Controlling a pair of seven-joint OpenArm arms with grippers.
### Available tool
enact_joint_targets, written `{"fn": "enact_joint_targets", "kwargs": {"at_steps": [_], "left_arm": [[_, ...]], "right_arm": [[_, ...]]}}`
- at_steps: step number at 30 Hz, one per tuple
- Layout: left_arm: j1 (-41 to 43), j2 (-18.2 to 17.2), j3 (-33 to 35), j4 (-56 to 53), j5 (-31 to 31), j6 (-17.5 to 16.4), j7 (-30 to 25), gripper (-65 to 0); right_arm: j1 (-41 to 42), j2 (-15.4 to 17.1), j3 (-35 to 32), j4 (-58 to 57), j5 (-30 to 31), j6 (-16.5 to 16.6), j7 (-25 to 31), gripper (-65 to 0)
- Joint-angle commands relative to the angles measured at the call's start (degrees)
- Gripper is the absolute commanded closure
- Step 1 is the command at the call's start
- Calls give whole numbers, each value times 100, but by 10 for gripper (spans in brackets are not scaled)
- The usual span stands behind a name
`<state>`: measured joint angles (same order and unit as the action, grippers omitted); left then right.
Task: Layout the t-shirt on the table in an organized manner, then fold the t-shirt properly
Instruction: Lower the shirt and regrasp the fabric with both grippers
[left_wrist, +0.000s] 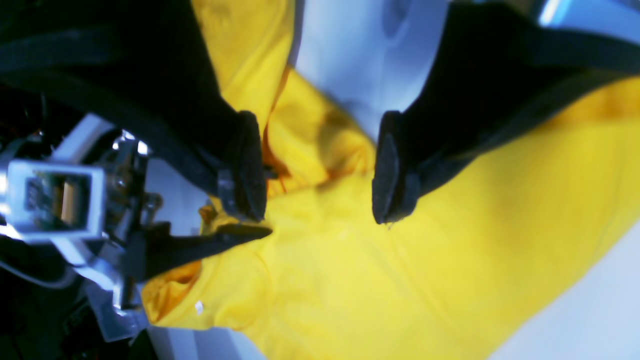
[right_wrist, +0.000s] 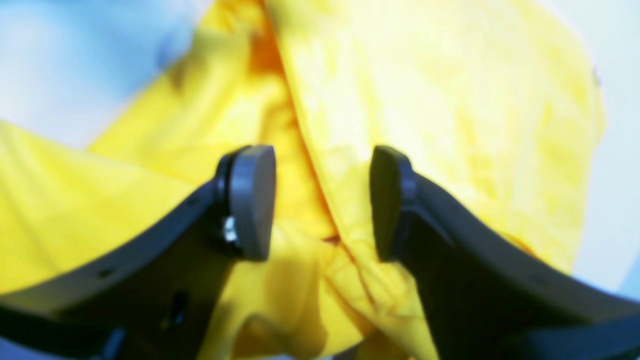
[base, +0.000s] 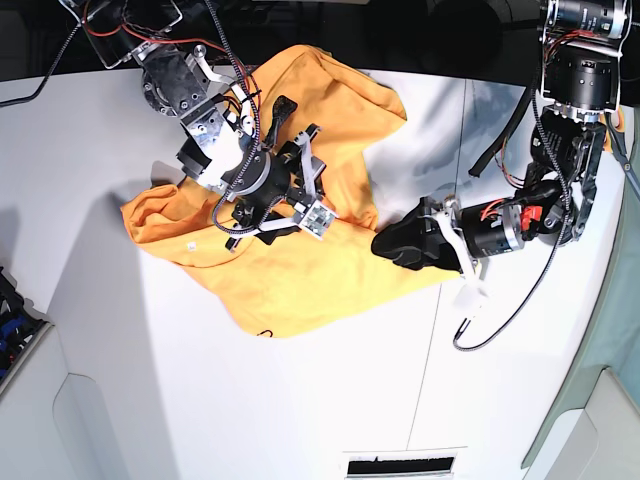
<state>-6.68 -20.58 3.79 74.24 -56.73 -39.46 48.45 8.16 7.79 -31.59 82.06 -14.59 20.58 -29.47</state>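
T-shirt (base: 300, 270) on table (base: 300, 400)

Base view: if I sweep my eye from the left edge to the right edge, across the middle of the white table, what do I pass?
Bare white table → the crumpled orange-yellow t-shirt, with the right gripper over its middle → the left gripper at the shirt's right edge → the thin dark seam line.
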Motion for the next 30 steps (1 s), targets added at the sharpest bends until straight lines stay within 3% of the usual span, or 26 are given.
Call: {"fn": "enact_joint_targets", "kwargs": {"at_steps": [1,6,16,25,30], "left_arm": [[2,-42,-17,90,-177,-54,-63,-372],[389,-35,-17,96,-308,-54,-105,-372],[905,2,-4,815,-348,-54,-98,-372],[1290,573,92,970,-166,-54,-98,-372],[1287,660,570,970,-175,-54,-107,-372]], "right_arm": [[153,13,11,9,-31,-70,146,-306],[411,92,13,-234,-46,-286,166,-305],[741,92,13,-234,155,-282,164,-305],[855,92,13,-463,155,-282,173,-303],[883,96,52,-780,151,-282,317,-303]]}}
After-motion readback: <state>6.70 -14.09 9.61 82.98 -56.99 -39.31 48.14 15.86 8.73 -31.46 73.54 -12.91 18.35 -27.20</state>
